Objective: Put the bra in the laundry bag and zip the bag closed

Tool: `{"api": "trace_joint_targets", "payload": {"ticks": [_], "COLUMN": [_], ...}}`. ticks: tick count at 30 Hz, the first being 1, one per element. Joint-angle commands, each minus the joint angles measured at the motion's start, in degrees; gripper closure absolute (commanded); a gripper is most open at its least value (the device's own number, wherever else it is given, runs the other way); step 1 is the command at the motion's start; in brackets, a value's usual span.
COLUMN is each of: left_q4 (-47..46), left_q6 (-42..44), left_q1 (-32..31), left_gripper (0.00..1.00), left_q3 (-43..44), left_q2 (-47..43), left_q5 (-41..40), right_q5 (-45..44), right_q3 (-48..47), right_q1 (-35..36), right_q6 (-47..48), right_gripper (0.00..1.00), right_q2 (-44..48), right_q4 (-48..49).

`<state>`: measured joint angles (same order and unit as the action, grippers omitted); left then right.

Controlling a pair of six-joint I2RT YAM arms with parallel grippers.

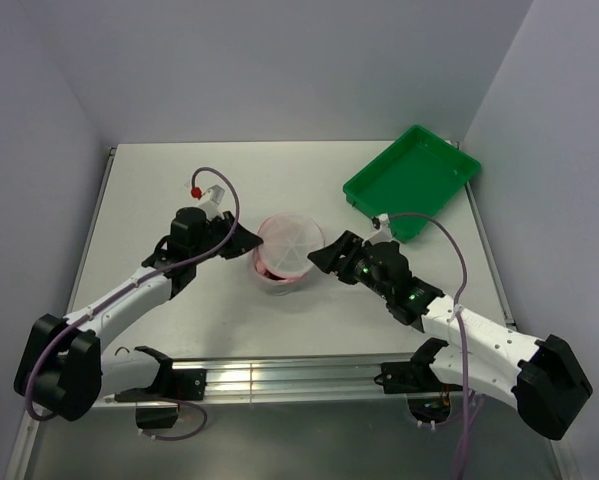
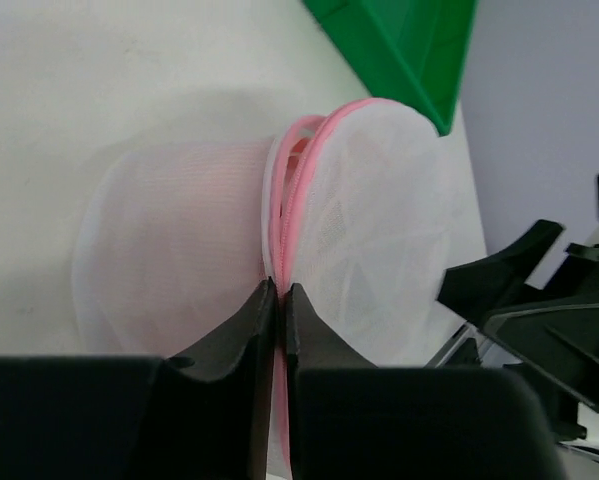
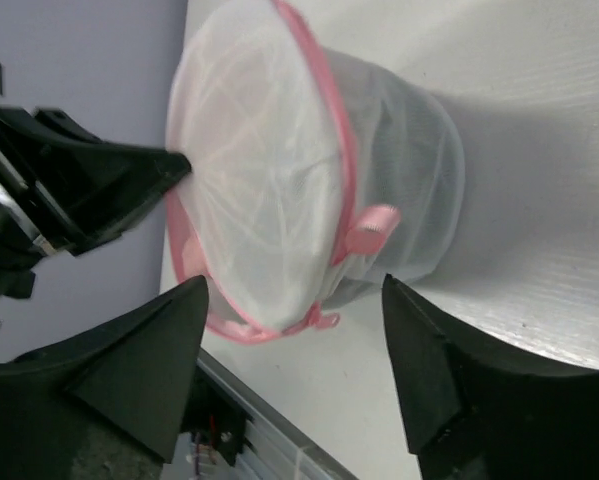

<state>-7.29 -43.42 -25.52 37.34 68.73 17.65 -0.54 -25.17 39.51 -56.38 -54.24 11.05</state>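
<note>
Laundry bag point(image 1: 285, 250) rim pinched by left hand point(image 2: 280, 295); right hand point(image 3: 291, 288) spread beside.

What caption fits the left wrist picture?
Left gripper, jaws shut, pinches the rim of the laundry bag; green tray behind.

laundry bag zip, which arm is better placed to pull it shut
Right, probably. The left gripper is shut on the pink rim of the laundry bag, anchoring it; the right gripper is open, free, facing the pink tab.

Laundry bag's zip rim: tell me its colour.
The zip rim is pink; the right wrist view shows it best.
</note>
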Motion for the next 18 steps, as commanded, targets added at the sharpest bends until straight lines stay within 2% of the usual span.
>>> {"api": "trace_joint_targets", "payload": {"ticks": [1,3,7,8,10,13,18], "left_q4": [-9.0,-11.4,-14.9,-15.5,-15.8,-15.7,-17.9], "left_q6": [-0.3,-1.0,-2.0,-1.9,-1.6,-1.5,-2.9], "left_q1": [0.6,1.1,1.7,1.9,2.1,2.8,4.2], "left_gripper": [0.88,0.89,0.95,0.99,1.00,1.00,1.00], "left_q3": [2.6,2.5,2.9,3.2,3.8,4.1,4.4], "left_q2": [0.8,1.9,4.5,5.3,5.8,6.2,8.5], "left_q5": [6.7,8.4,12.0,13.1,13.8,14.5,17.5], "right_q5": [2.2,3.9,9.6,9.8,10.2,13.4,16.2], "right_q3": [-0.3,2.5,3.5,3.1,2.8,2.9,0.1], "right_q1": [0.4,0.4,0.0,-0.5,-3.2,-6.8,-8.3], "right_q6": [2.7,1.6,0.6,0.7,0.9,-0.1,-0.1], "right_gripper": [0.20,0.13,0.12,0.12,0.13,0.19,0.21], "right_q2": [1.5,1.8,-1.5,-2.3,-4.4,-6.9,-13.1], "right_q4": [-1.9,2.6,9.5,11.3,14.1,18.6,18.0]}}
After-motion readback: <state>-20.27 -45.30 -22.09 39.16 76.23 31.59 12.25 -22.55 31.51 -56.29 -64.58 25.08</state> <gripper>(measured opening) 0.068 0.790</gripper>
